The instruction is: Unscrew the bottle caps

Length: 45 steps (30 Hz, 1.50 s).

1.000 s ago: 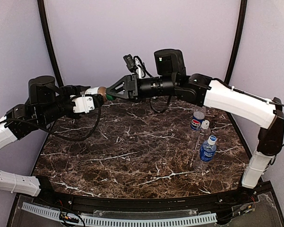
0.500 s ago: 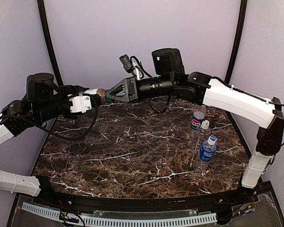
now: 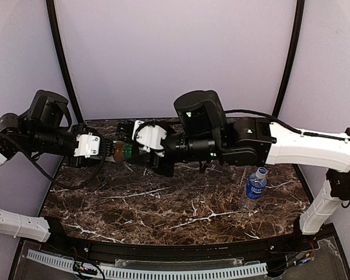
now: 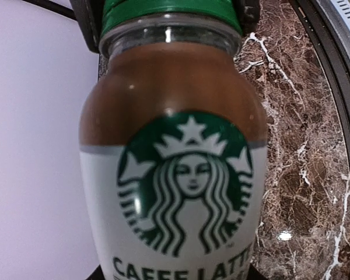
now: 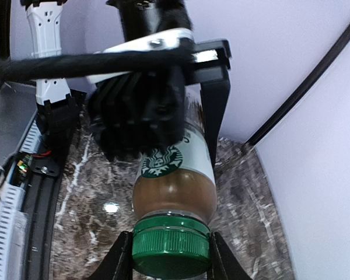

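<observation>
1. Left gripper (image 3: 104, 151): positioned at the left rear of the counter (image 3: 163, 201), raised above the marble surface. It is clamped on the body of the brown-filled bottle (image 3: 119, 152), which it holds roughly horizontal with the neck pointing to the right. In the right wrist view the black housing of this gripper covers the far end of the bottle, and one finger (image 5: 217, 99) runs along the side of the white label.

2. Brown-filled bottle: suspended in the air between the two grippers, not touching the counter. The left wrist view shows its white label with a green round logo, the brown contents above the label, and the words "CAFFE LATTE" at the lower edge.

3. Green cap (image 3: 129, 153): seated on the bottle neck, at the right end of the bottle. In the right wrist view it fills the lower centre of the picture (image 5: 171, 245).

4. Right gripper (image 3: 133, 153): extended leftward from the right arm, in line with the bottle. It pinches the green cap; its two fingers (image 5: 120, 256) press against opposite sides of the cap rim.

5. Blue-label bottle (image 3: 254, 191): stands upright on the right side of the counter, well apart from both grippers. Its white cap with blue mark (image 3: 261, 172) is on the neck.
</observation>
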Each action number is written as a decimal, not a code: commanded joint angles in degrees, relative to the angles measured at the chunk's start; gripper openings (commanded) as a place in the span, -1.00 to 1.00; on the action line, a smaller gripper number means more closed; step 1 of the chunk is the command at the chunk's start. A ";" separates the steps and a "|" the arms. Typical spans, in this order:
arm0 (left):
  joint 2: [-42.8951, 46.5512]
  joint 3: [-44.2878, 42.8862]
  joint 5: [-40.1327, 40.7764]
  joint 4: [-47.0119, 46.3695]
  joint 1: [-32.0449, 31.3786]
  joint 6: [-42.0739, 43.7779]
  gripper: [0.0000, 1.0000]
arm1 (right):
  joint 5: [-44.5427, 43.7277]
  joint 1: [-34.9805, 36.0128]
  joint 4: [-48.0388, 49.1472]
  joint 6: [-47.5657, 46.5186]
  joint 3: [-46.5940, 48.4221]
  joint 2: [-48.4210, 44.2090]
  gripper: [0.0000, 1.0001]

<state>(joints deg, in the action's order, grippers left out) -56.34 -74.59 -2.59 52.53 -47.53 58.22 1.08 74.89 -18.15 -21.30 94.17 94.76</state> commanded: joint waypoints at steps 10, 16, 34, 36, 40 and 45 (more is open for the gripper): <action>0.26 -2.08 -12.46 1.59 -0.60 -1.56 -0.53 | -19.75 7.63 30.51 -58.86 -22.83 -6.17 -1.00; 0.19 -2.02 -12.43 1.16 -0.64 -1.18 -0.53 | -19.92 7.59 31.29 -56.40 -24.19 -6.92 -1.00; 0.84 -1.38 -9.73 -2.76 -0.63 -3.74 -0.54 | -21.72 7.30 30.60 -44.15 -22.77 -8.17 0.96; 1.06 -0.73 -8.44 -4.84 -0.59 -3.99 -0.53 | -21.60 6.84 30.43 -37.19 -21.92 -9.17 0.97; 1.66 1.73 -2.55 -12.34 -0.63 -3.86 -0.53 | -15.16 4.38 25.03 -15.61 -18.03 -12.07 0.97; 3.29 7.17 8.89 -25.23 -0.61 0.02 -0.50 | -4.09 -1.47 23.49 13.48 -15.91 -15.08 0.97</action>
<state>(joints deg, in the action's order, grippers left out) -54.65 -71.33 -3.64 39.46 -48.07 55.72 -11.25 77.36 5.41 -35.88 75.59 83.42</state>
